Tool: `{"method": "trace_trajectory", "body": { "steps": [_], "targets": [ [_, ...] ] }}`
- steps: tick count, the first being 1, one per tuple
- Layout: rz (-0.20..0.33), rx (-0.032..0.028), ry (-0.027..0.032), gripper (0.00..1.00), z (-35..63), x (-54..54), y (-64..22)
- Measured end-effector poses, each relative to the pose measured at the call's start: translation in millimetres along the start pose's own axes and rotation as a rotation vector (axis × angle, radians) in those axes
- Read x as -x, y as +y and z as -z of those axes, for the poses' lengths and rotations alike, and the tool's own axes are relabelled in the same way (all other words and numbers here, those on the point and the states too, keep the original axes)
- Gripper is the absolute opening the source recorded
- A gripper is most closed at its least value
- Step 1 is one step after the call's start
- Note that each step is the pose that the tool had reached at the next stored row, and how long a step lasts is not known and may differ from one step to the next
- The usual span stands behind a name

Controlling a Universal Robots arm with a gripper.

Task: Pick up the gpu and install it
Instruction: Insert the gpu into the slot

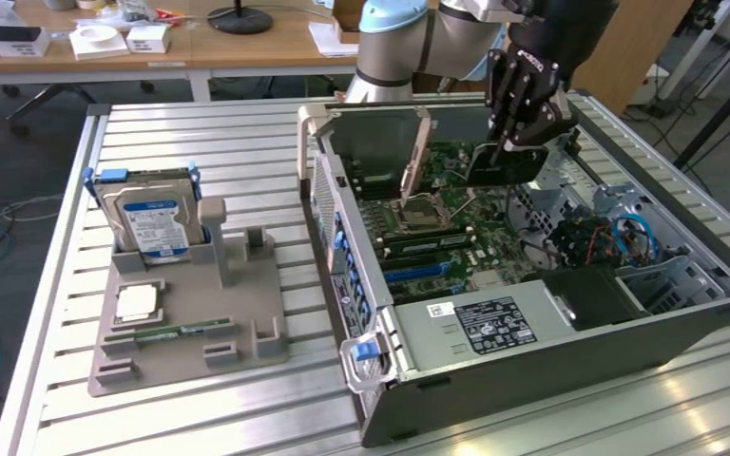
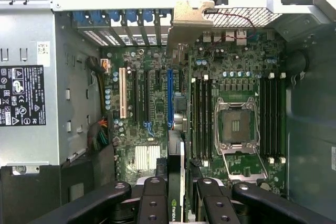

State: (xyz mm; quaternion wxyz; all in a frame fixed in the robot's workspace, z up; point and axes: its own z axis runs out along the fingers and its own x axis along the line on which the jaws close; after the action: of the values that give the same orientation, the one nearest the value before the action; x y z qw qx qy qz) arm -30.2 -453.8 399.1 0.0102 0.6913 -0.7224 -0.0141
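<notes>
gpu (image 1: 508, 167) hangs in the gripper (image 1: 517, 142) over the far right part of the open computer case (image 1: 467, 389), above the motherboard (image 1: 448, 228) and apart from it. Fingers pinch it on both flat faces; in the wrist view the card sits edge-on between them.

Exterior view's left: grey holder (image 1: 258, 356) on the table, with a hard drive (image 1: 149, 223) standing in its far slot and a memory stick (image 1: 168, 332) lying near the front.

Middle: the case lies on its side, lid off. Empty processor socket (image 1: 416, 214) and expansion slots (image 2: 169, 98) are exposed.

Right: gripper and card, with cables (image 1: 631, 237) beyond.

Handling, as a judgement: probably light and stiff, thin, easily cocked in the grip. Likely fragile at the contact edge and the surface parts. Best held on the plain faces near the upper edge, leaving the contact edge and bracket free.
</notes>
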Motion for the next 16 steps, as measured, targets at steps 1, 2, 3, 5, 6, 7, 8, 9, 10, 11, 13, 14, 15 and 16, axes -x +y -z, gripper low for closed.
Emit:
{"method": "trace_trajectory", "body": {
  "steps": [1,2,3,5,6,7,8,9,10,11,13,14,15,16],
  "targets": [
    [0.0,-0.0001,0.0,0.26,0.0,0.0,0.0],
    [0.0,-0.0001,-0.0002,0.26,-0.4,0.0,0.1],
    [0.0,-0.0001,-0.0003,0.26,-1.0,0.0,0.3],
    [-0.001,-0.0001,-0.0002,0.26,-2.9,0.0,0.6],
    [-0.001,-0.0001,-0.0001,0.26,-3.9,0.0,0.5],
    [-0.001,0.0,-0.0001,0.26,-4.9,0.0,0.5],
    [-0.001,-0.0001,-0.0002,0.26,-6.2,0.0,0.5],
    [-0.001,-0.0001,-0.0002,0.26,-7.7,-0.1,0.7],
    [-0.001,-0.0001,-0.0004,0.26,-9.1,-0.1,0.8],
    [-0.001,-0.0002,-0.0004,0.26,-10.6,-0.1,0.8],
    [-0.001,-0.0005,-0.0013,0.26,-13.3,-0.1,0.8],
    [-0.001,-0.0008,-0.0018,0.26,-14.5,-0.1,1.1],
    [-0.001,-0.0009,-0.0018,0.26,-15.7,-0.1,1.4],
    [-0.001,-0.001,-0.0019,0.26,-17.0,-0.1,1.6]
  ]
}}
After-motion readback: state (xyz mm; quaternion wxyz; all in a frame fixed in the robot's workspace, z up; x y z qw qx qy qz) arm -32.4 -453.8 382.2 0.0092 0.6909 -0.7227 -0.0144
